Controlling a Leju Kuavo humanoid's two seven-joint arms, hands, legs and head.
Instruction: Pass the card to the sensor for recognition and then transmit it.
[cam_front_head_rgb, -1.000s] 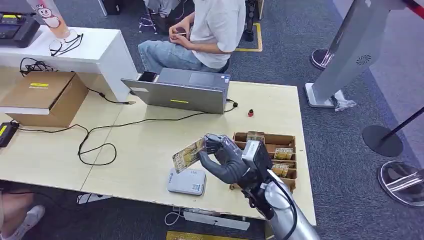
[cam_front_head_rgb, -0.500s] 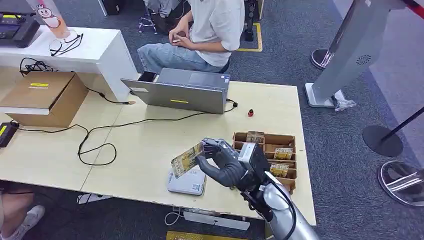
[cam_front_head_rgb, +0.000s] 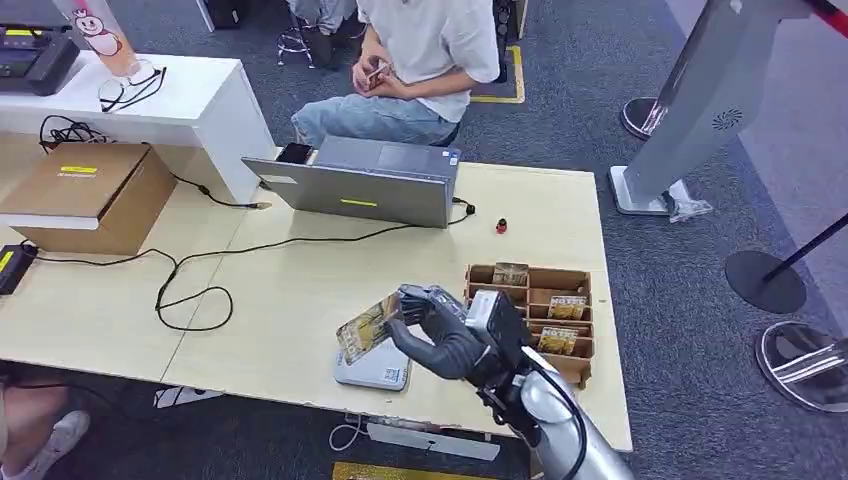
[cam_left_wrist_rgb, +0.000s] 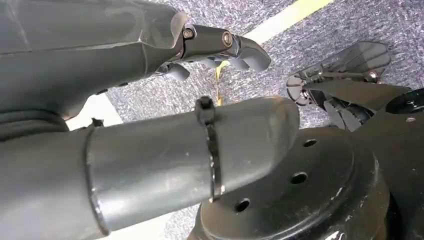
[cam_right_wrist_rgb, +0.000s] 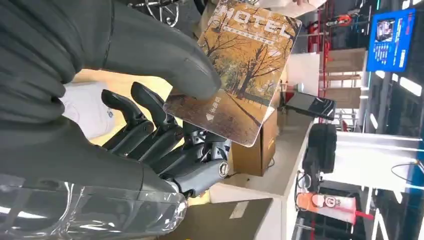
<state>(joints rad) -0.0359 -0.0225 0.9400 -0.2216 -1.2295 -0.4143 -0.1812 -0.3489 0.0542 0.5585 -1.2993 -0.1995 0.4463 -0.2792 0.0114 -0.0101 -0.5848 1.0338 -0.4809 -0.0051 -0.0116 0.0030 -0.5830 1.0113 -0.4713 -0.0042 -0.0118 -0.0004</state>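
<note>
**Card held over the reader at the front edge of the tabletop**

The right hand (cam_front_head_rgb: 440, 330) has a hotel key card (cam_front_head_rgb: 365, 327) pinched between its thumb and its fingers, the thumb pressed on the printed face near one short end and the darker fingers (cam_right_wrist_rgb: 150, 132) curled behind it. The card stands tilted, its free end reaching out past the hand, and it hangs well above the white card reader (cam_front_head_rgb: 375, 366), which lies flat near the front edge of the tabletop (cam_front_head_rgb: 300, 290). The card does not touch the reader; it is well clear of it.

The card is a thin, stiff, light piece of plastic with a glossy face, so I judge it slippery and easy to twist in a loose pinch. A firm hold on one short end, as now, leaves most of its face free to present to the reader and gives the other end for a receiver to take. It should not bend much under its own weight.

A cardboard tray (cam_front_head_rgb: 578, 280) with more cards sits toward the right edge, beside the hand. A laptop (cam_front_head_rgb: 360, 185) stands at the far edge, and a seated person (cam_front_head_rgb: 420, 60) is beyond it.

The left hand (cam_left_wrist_rgb: 215, 45) hangs beside the body over the carpet, holding nothing, its fingers slightly curled and apart.
</note>
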